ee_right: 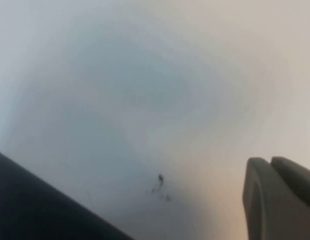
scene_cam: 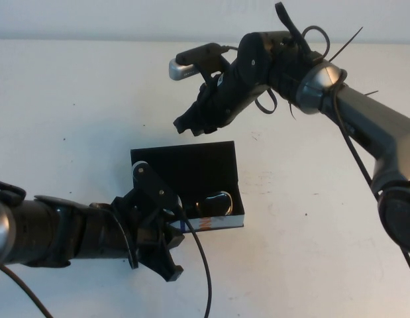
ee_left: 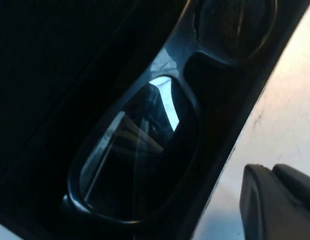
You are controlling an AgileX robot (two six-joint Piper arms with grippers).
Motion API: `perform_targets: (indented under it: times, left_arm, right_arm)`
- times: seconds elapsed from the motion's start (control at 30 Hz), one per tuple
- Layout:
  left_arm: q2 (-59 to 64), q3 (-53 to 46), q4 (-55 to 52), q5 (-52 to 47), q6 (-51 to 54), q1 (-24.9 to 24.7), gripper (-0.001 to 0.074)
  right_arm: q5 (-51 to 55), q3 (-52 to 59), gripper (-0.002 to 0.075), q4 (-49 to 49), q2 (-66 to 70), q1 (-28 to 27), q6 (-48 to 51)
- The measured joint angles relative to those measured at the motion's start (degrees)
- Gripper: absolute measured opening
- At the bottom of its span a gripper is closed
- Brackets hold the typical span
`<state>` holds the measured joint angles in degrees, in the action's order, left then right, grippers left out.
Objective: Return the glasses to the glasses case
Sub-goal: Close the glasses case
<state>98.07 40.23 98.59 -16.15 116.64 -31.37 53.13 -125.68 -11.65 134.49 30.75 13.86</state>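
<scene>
The black glasses case point(scene_cam: 185, 162) lies open mid-table, lid flat behind it, white printed front edge toward me. The dark glasses point(scene_cam: 214, 202) lie inside the case, along most of its length. My left gripper point(scene_cam: 175, 232) is open at the case's front left corner, empty, its jaws spread beside that corner. In the left wrist view a tinted lens of the glasses point(ee_left: 139, 160) fills the middle, within the black lining point(ee_left: 44, 75), with one of the fingers point(ee_left: 275, 205) over bare table. My right gripper point(scene_cam: 191, 126) hovers shut and empty just behind the lid.
The white table point(scene_cam: 310, 252) surrounds the case. The right arm point(scene_cam: 363, 119) reaches in from the right edge, with cables looping above it. A black cable point(scene_cam: 203, 278) hangs from the left arm in front of the case. The right wrist view shows table and a dark edge point(ee_right: 34, 205).
</scene>
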Motion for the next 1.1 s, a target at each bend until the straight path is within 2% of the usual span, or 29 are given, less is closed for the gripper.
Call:
perform_targets:
  times: [0.5, 1.1]
  left_arm:
    - [0.3, 0.0, 0.0, 0.6, 0.2, 0.0, -0.0001]
    - [0.4, 1.1, 0.0, 2.0, 0.6, 0.0, -0.0001]
  right_arm:
    - [16.3, -10.1, -0.0011, -1.4, 5.1, -0.1, 0.7]
    - [17.6, -11.0, -0.0011, -6.5, 5.1, -0.3, 0.7]
